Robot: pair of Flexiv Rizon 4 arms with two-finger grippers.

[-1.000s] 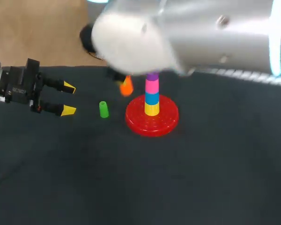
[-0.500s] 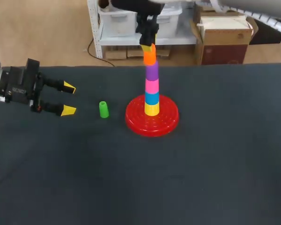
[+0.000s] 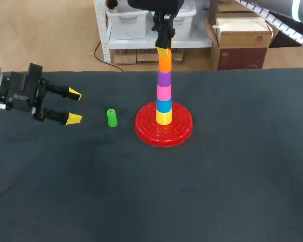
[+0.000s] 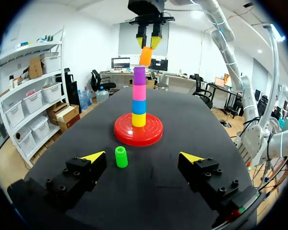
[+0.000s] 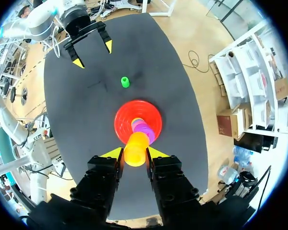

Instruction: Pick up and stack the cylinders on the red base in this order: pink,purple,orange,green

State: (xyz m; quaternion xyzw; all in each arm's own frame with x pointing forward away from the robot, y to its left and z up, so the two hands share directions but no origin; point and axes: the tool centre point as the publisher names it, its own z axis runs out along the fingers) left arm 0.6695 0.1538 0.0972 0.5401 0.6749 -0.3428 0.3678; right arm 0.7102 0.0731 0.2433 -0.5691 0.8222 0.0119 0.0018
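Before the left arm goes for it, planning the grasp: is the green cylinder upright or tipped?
Upright: the green cylinder stands on end, its round top facing up.

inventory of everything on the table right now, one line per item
base: 1, red, middle of the table, with an upright peg.
stacked cylinders: 4 on the base's peg, from the bottom yellow, blue, pink, purple.
orange cylinder: 1, orange, right above the purple one, slightly tilted, between the right gripper's fingers; cannot tell if it is seated.
green cylinder: 1, green, upright on the table, between the base and the left gripper.
table: 1, black top.
left gripper: 1, black with yellow tips, open, low over the table's left side, pointing at the green cylinder.
right gripper: 1, black with yellow tips, above the stack, shut on the orange cylinder.
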